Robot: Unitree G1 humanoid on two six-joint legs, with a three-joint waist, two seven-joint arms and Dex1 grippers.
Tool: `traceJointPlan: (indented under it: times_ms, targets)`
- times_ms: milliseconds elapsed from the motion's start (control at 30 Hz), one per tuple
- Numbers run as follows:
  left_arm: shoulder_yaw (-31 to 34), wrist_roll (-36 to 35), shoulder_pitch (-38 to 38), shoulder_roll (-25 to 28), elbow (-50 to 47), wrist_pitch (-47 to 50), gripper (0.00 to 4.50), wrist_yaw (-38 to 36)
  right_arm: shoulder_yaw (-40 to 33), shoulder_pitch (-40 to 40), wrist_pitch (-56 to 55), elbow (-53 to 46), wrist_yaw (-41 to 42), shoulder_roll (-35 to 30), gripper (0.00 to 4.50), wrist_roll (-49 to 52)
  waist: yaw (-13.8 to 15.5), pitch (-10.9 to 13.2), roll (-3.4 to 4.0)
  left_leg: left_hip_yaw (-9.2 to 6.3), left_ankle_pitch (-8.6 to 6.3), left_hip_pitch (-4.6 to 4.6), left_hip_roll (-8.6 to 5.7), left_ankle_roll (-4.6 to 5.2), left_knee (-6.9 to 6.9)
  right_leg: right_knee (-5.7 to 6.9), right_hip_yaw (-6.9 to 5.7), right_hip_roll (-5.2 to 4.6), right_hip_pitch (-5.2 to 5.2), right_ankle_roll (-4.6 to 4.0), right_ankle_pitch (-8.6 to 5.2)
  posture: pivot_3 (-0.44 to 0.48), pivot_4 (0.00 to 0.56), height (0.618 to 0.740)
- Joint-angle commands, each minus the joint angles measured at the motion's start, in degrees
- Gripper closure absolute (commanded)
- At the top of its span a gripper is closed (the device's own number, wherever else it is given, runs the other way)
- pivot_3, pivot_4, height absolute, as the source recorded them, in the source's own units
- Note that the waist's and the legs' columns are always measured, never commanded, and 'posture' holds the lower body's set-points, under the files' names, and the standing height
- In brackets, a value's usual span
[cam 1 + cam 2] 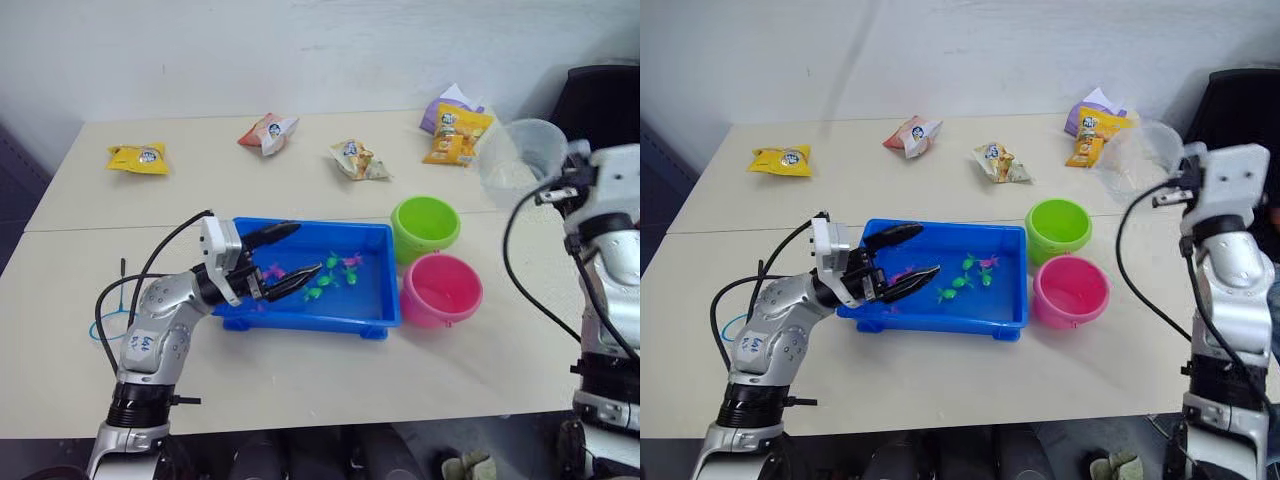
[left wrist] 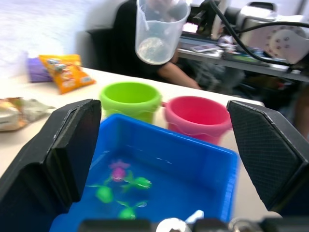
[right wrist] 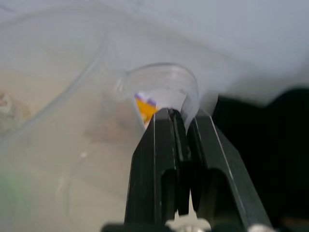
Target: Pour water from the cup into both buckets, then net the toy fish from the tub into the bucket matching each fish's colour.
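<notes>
My left gripper (image 1: 305, 250) is open and hovers over the left end of the blue tub (image 1: 300, 322). Several tiny green and pink toy fish (image 1: 332, 274) lie in the tub's right half, ahead of the fingers; a pink fish (image 2: 118, 170) and a green fish (image 2: 140, 182) show in the left wrist view. The lime green bucket (image 1: 425, 225) and the pink bucket (image 1: 441, 290) stand against the tub's right side. My right gripper (image 3: 186, 121) is shut on the clear cup (image 1: 520, 155), held in the air at the back right. The net's blue rim (image 1: 98, 330) peeks out beside my left arm, mostly hidden.
Snack packets lie along the back of the table: a yellow packet (image 1: 138, 157), a red and white packet (image 1: 267, 132), a pale packet (image 1: 358, 160) and an orange packet (image 1: 457, 135) on a purple one. A black chair (image 1: 600, 100) stands at the back right.
</notes>
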Motion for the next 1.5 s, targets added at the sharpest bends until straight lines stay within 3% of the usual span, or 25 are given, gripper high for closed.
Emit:
traceJointPlan:
  times_ms: [33,233,567,667,900,1100,1267,1367,1500]
  targets:
    - [-1.21,-5.38,0.56,3.84,-5.21,5.40,0.00,-5.74,-7.32,2.12,7.47,-2.14,-3.11,2.74,4.44,7.64,-0.11,0.00,0.00,0.00,0.00,0.00,0.00,0.01,0.00,0.01,0.00,-0.01,-0.01,0.00,0.00,0.000,0.150,0.739]
    - [-1.65,-8.60,1.01,7.48,-8.45,8.59,0.00,-10.52,-6.71,5.66,5.21,1.12,-4.33,7.25,4.44,7.75,-0.70,-0.01,0.03,0.05,0.03,0.08,0.01,-0.03,-0.07,0.03,0.08,0.09,-0.01,-0.01,0.00,0.000,0.150,0.739]
    - [-0.55,-9.46,0.71,8.15,-9.28,9.64,0.00,-10.51,-2.92,8.75,-7.89,9.37,-1.81,10.85,4.44,4.77,-0.48,-0.01,0.03,0.02,0.03,0.06,-0.03,-0.03,-0.06,0.01,0.15,0.10,-0.01,0.00,0.00,0.000,0.150,0.739]
    - [-0.25,-9.46,1.27,8.55,-9.61,10.11,0.00,-10.29,-3.83,10.97,-8.43,6.41,-0.58,11.43,3.52,7.54,-0.43,-0.01,0.03,0.02,0.03,0.06,-0.02,-0.03,-0.06,0.01,0.15,0.11,-0.01,0.00,0.00,0.000,0.150,0.739]
    - [0.80,-10.22,3.02,10.18,-9.75,12.08,0.00,-10.67,-4.68,21.36,-2.94,-4.08,0.19,9.82,0.06,10.28,-0.33,-0.01,0.03,0.00,0.03,0.07,-0.02,-0.03,-0.09,-0.01,0.15,0.08,0.01,0.01,0.00,0.000,0.150,0.739]
    - [3.56,-10.24,6.55,13.01,-9.19,12.01,0.00,-11.07,-9.28,33.30,5.76,-14.92,2.76,5.87,0.06,16.18,-0.30,-0.02,0.03,-0.01,0.03,0.08,-0.02,-0.03,-0.19,-0.04,0.15,0.08,-0.01,0.00,0.00,0.000,0.150,0.739]
    - [11.64,-12.91,11.38,16.43,-6.37,16.40,0.00,-7.95,-15.51,43.77,2.50,-30.66,22.57,-1.50,0.06,28.74,-0.59,0.00,0.08,0.01,0.00,0.17,-0.01,0.01,-0.28,-0.05,0.20,0.11,0.03,0.01,0.00,0.000,0.150,0.739]
    - [15.46,-11.57,14.11,17.28,-4.95,15.12,0.00,-6.60,-15.31,41.17,6.19,-31.40,22.75,-6.79,0.06,33.05,-0.61,-0.03,-0.48,-0.04,-0.01,0.29,0.07,-0.02,-0.27,-0.07,0.20,0.21,0.16,0.00,0.01,0.000,0.150,0.739]
    - [22.19,-9.81,19.60,18.01,-4.30,11.96,0.00,-5.07,-8.37,28.35,2.40,-32.41,27.15,-9.37,0.06,36.00,-1.11,0.05,-0.78,-0.02,-0.08,0.24,0.04,0.04,-0.22,-0.12,0.12,0.07,0.14,-0.07,0.13,0.000,0.150,0.739]
